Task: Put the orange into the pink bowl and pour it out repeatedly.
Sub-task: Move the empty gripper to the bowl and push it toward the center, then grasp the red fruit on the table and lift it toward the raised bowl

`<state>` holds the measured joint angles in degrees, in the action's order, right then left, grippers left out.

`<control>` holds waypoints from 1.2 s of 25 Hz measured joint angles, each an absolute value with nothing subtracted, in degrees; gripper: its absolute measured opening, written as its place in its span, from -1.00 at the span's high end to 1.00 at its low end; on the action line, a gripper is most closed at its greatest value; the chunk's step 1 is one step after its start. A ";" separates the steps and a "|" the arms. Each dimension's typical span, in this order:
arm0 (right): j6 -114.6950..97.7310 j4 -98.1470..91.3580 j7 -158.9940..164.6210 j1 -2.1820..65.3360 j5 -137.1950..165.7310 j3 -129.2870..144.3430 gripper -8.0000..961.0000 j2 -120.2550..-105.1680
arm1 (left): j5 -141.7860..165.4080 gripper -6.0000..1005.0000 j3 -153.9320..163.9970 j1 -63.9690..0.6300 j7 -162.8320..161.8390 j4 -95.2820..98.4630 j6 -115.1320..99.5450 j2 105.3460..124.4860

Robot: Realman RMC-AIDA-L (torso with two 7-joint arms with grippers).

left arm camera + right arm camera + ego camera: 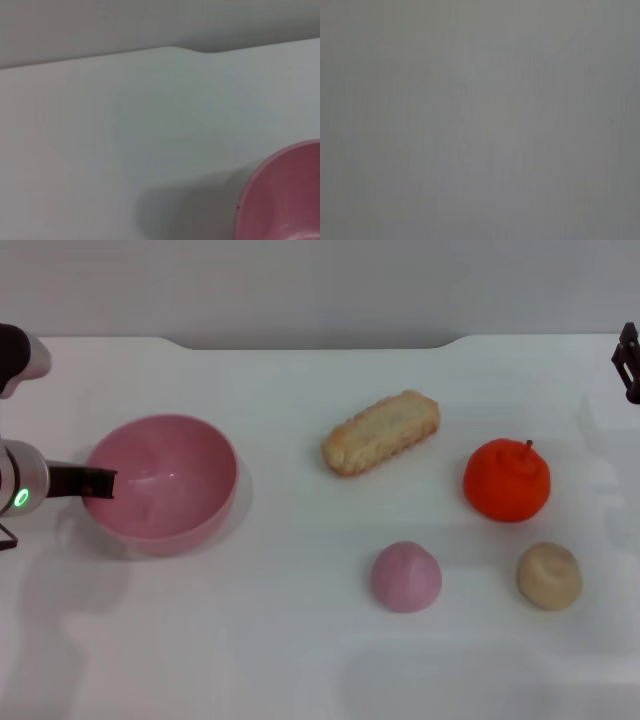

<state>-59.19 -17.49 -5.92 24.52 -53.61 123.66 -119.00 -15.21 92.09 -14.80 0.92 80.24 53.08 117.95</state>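
The orange (507,480) sits on the white table (280,640), well to the right of the pink bowl (165,483), with a bread stick (381,432) between them. The left gripper (98,483) is clamped on the bowl's left rim. The right gripper (628,362) hangs beyond the orange, at the frame's edge; I cannot tell its state. It should probably come down over the orange, clear of the stem, while the left holds the bowl level

Bright, even overhead light — soft shadows, mild glare inside the pink bowl (160,480).
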 joint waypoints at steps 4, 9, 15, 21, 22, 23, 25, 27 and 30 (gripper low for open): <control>-59.10 -17.38 -5.94 24.58 -53.61 123.66 -0.60 -119.00 | -15.10 0.82 91.86 -14.88 0.79 81.59 53.03 117.95; -57.87 -17.43 -5.94 24.81 -53.61 123.72 -0.59 -119.00 | -15.12 0.86 91.07 -16.01 0.76 83.74 53.51 117.87; -56.19 -17.70 -6.01 25.08 -53.61 123.74 -0.59 -118.95 | -15.05 0.89 90.34 -17.39 1.08 86.03 54.58 117.86; -52.03 -20.50 -6.36 25.61 -53.62 123.46 -0.59 -118.59 | -14.84 0.89 89.95 -17.91 1.19 87.37 54.89 117.86; -51.28 -21.76 -7.06 25.67 -53.62 123.12 -0.59 -118.46 | -14.83 0.89 89.86 -18.00 1.20 87.36 54.91 117.86; -50.58 -23.43 -8.16 25.62 -53.61 122.49 -0.59 -118.25 | -14.80 0.89 89.74 -18.13 1.21 87.36 54.94 117.84; -46.48 -28.52 -12.01 24.97 -53.28 119.91 -0.59 -117.59 | -14.79 0.89 89.60 -18.27 1.23 87.23 54.96 117.82; -38.52 -35.84 -18.08 24.03 -52.63 114.71 -0.59 -116.97 | -14.78 0.89 89.51 -18.59 1.41 86.81 54.96 117.80; -23.88 -46.72 -27.80 22.85 -52.14 104.71 -0.60 -117.19 | -14.77 0.89 89.49 -18.82 1.56 86.36 54.81 117.79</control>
